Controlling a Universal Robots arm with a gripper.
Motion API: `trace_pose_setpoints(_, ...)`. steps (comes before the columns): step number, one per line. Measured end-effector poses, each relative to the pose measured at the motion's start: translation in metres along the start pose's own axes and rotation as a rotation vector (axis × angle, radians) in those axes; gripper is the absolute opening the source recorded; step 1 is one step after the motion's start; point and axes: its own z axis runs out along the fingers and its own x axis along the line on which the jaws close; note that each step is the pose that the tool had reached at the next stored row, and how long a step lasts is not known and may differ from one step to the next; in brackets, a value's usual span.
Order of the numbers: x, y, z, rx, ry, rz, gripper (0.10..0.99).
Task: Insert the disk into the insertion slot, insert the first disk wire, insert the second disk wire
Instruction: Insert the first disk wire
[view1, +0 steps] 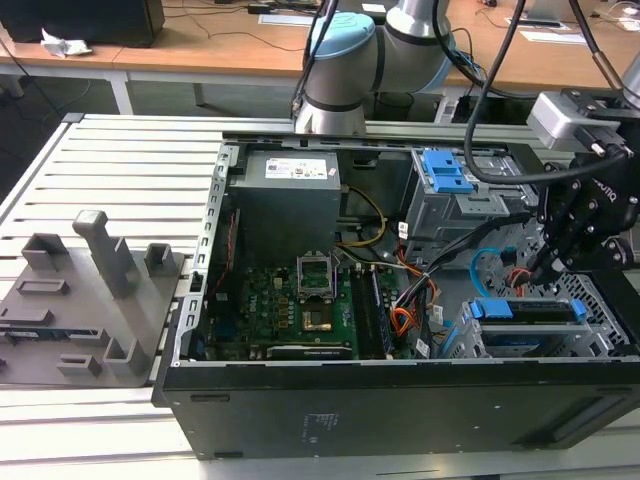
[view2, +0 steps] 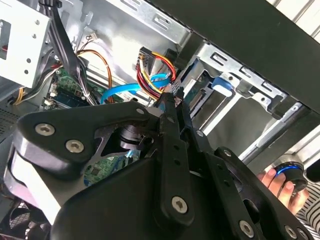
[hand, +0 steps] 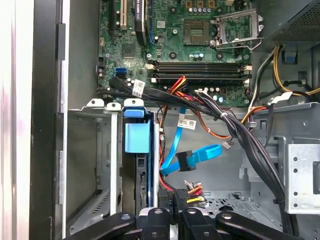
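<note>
The disk sits in its blue carrier inside the insertion slot, a grey cage at the case's corner on the exterior view's right. In the first wrist view the disk shows edge-on between the slot's walls. My gripper hangs just behind the disk. Its fingertips are shut on the black plug of the first disk wire, an orange-red bundle. The second disk wire, light blue, loops loose beside it with its dark plug free, and it shows again behind the gripper.
A taller grey bay with a blue latch stands behind the slot. Black cable bundles cross above the wires. The motherboard lies in the case's middle. Grey fixtures stand at the exterior view's left. A hand is near the case's edge.
</note>
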Motion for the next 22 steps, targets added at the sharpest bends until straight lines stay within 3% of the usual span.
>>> trace_pose_setpoints(11, 0.0152, -0.0003, 0.0003, 0.0, 0.0001, 0.0, 0.165)
trace_pose_setpoints(22, 0.0214, -0.0005, 0.0031, 0.0, -0.0001, 0.0, 0.165)
